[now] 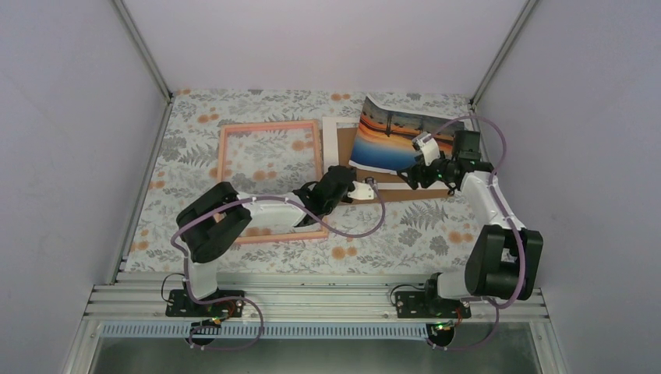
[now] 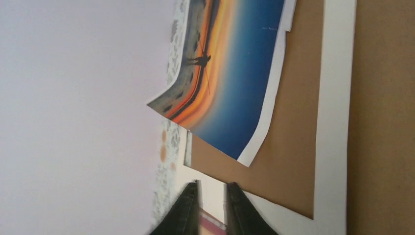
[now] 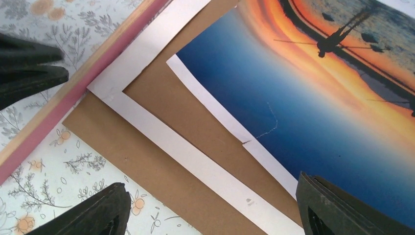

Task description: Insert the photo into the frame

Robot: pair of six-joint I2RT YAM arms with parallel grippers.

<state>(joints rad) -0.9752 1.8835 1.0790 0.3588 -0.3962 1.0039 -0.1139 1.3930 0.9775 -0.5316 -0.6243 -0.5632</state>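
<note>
While I watch the feeds, the photo [image 1: 397, 136] sits far right on the counter [image 1: 390, 234], pic side up. It's on the brown backing board [image 3: 195, 98], and its near-left corner is inside the opening of the white mat [image 3: 161, 137]. The far end curls up off the board; the near part lies flatter. There's a small nick in its white border, seen from the R wrist cam.

The frame [image 3: 54, 110] lies flat on the counter, left of the mat & board, w/ floral cloth showing thru its middle. The mat's corner looks to touch the frame's right rail. The photo is not in the frame and is well apart from it.

R claw [image 3: 213, 185] is spread wide, over the photo's near edge. One finger is over the floral cloth by the board's corner, the other over the blue part of the print. Can't tell if either touches.

L claw [image 2: 211, 188] is at the frame's right rail, pointing toward the photo, w/ the L arm lying across the frame's near-right corner. Its fingers are nearly together w/ a slim gap, mat & a bit of pink showing between. Can't tell if it's pinching anything.
</note>
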